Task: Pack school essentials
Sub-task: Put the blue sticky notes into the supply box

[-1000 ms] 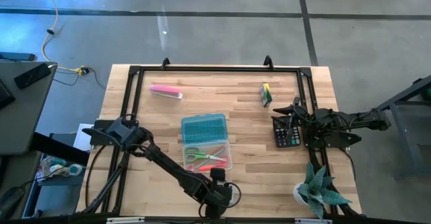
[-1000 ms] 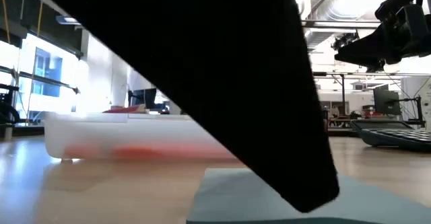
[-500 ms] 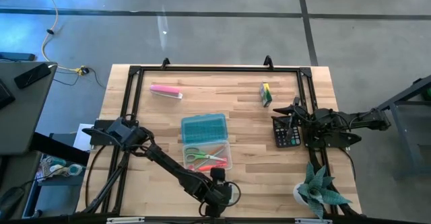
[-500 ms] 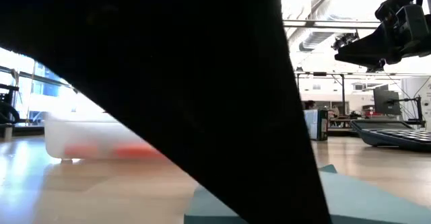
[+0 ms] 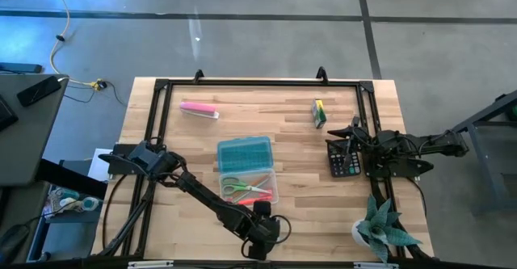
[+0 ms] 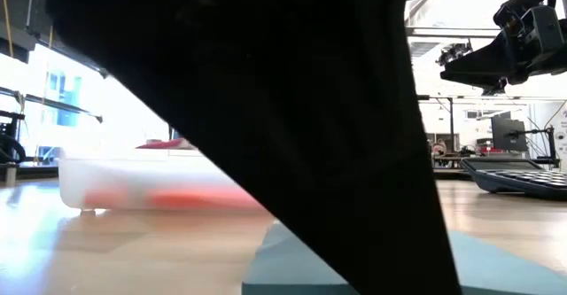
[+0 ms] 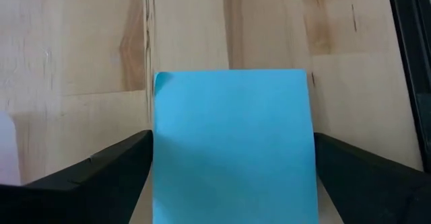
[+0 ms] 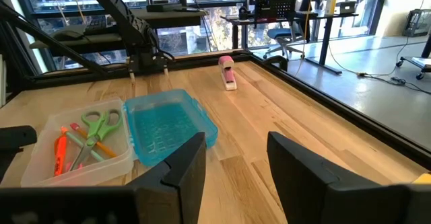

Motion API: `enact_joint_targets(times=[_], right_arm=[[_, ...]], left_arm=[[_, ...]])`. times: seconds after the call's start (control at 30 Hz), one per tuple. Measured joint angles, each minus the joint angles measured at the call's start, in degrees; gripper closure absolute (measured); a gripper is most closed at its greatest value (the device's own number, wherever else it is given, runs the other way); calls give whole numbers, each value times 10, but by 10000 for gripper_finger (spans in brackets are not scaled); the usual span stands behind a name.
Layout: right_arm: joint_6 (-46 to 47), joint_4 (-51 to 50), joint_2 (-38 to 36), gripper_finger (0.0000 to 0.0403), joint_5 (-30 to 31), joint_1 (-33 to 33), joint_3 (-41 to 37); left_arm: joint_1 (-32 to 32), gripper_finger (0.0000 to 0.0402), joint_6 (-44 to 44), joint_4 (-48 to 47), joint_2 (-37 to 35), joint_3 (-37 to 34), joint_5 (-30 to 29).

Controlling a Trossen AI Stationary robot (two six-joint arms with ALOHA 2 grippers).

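Between open left hand point(image 7: 232, 177) fingers: note pad point(image 7: 232, 143)

Spiky green potted plant point(image 5: 384, 227) at the near right corner of the wooden surface point(image 5: 291, 140). Dark calculator point(image 5: 340, 158) along the right edge. Black metal frame point(image 5: 258, 84) bordering the far side. Grey floor point(image 5: 242, 35) beyond.

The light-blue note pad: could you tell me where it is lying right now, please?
The light-blue note pad lies flat on the table's near edge, between the open left gripper's fingers, just in front of the clear pencil box.
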Motion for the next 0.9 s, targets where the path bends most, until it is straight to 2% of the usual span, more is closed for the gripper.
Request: enact_joint_targets(times=[0.3,0.57,0.9], right_arm=[[0,0,0,254,0,0,0],[0,0,0,254,0,0,0],[0,0,0,254,0,0,0]], left_arm=[[-2,60,-4,1,0,-1,-3],[-2,80,-3,1,-10,-3,-9],[-16,96,20,-47,-43,-7,-97]])
